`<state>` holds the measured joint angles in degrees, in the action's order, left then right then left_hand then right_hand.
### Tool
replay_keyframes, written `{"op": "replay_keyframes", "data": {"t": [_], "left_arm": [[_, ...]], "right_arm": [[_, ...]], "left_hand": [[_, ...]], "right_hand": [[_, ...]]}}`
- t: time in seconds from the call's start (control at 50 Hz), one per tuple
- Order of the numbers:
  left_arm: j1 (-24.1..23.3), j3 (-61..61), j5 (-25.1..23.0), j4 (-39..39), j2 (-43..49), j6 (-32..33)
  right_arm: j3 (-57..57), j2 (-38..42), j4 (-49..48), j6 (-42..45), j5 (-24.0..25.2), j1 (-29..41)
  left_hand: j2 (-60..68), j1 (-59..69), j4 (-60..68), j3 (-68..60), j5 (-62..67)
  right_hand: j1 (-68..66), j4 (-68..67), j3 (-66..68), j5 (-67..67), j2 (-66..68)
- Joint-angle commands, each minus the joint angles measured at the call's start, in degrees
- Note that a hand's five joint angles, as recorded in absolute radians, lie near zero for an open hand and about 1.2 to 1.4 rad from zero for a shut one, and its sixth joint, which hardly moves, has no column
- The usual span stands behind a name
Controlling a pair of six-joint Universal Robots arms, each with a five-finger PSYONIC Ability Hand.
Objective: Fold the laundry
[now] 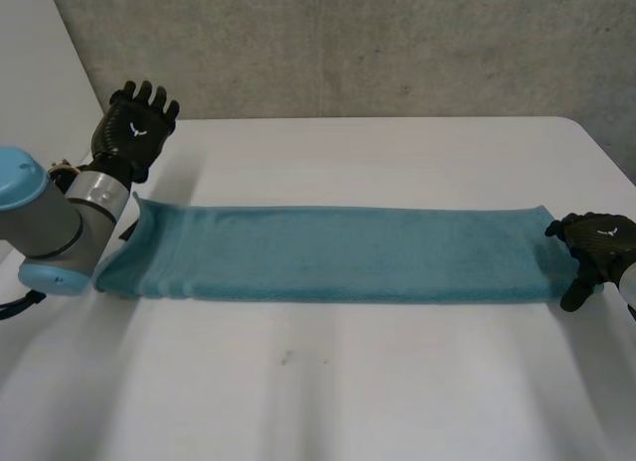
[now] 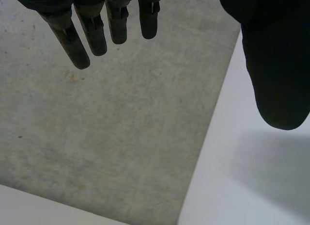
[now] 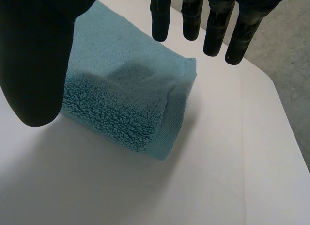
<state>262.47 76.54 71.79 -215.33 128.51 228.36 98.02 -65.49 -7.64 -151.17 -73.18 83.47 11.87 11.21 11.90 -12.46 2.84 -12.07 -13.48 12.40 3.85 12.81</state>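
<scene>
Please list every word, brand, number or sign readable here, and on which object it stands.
No readable words or numbers anywhere.
Left robot hand: small white emblem on its back, no letters.
Right robot hand: similar white emblem, too small to read.
Teal towel, white table: no label or print visible.

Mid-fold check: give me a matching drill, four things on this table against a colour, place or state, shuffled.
1 left hand
2 right hand
3 towel
4 table

A teal, laid out as a long strip
B open, at the towel's right end
C white, under the towel
D open, off the towel, behind its left end

Pairs: 1-D, 2-B, 3-A, 4-C
</scene>
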Motion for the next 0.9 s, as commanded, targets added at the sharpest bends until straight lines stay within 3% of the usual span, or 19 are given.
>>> {"op": "replay_keyframes", "data": {"t": [0.02, 0.14, 0.22, 0.42, 0.6, 0.74, 0.9], "left_arm": [[0.59, 6.25, 0.1, 6.05, -5.72, -5.89], [1.03, 8.89, -0.16, 13.26, -9.94, -17.22], [1.2, 8.98, -0.16, 14.06, -9.42, -20.14], [3.4, 2.4, 0.28, 10.11, 0.86, -19.0], [8.14, -5.34, 0.28, 8.96, 8.95, -6.54], [8.94, -4.38, 0.19, 7.55, 7.64, -4.15], [7.19, 3.7, 0.1, 8.17, 0.0, -4.59]], "right_arm": [[-0.11, 0.01, 0.0, 0.0, 0.05, -0.06], [-0.11, 0.1, 0.0, 0.08, 0.05, -0.06], [-0.11, 0.1, 0.0, 0.08, 0.14, -0.06], [-0.02, 0.28, 0.0, 0.44, 0.14, -0.06], [-0.02, 0.19, 0.0, 0.44, 0.14, -0.06], [-0.02, 0.19, 0.0, 0.44, 0.14, -0.06], [0.07, 0.1, 0.0, 0.08, 0.31, -0.15]], "left_hand": [[-1.65, -1.0, -1.68, 2.25, -2.63], [-1.65, -1.0, -1.68, 2.25, -2.63], [-1.65, -1.0, -1.68, 2.25, -2.63], [-1.48, -0.83, -1.51, 2.08, -2.46], [-1.48, -0.83, -1.51, 2.08, -2.46], [-1.48, -0.83, -1.51, 2.08, -2.46], [-1.65, -1.0, -1.68, 2.25, -2.63]], "right_hand": [[-1.21, 0.2, 0.88, -0.57, 0.47], [-0.71, 0.7, 0.37, -1.07, -0.04], [-0.71, 0.7, 0.37, -1.07, -0.04], [-0.54, 0.87, 0.21, -1.24, -0.21], [-0.37, 1.04, 0.04, -1.41, -0.37], [-0.37, 1.04, 0.04, -1.41, -0.37], [-0.71, 0.7, 0.37, -1.08, -0.04]]}}
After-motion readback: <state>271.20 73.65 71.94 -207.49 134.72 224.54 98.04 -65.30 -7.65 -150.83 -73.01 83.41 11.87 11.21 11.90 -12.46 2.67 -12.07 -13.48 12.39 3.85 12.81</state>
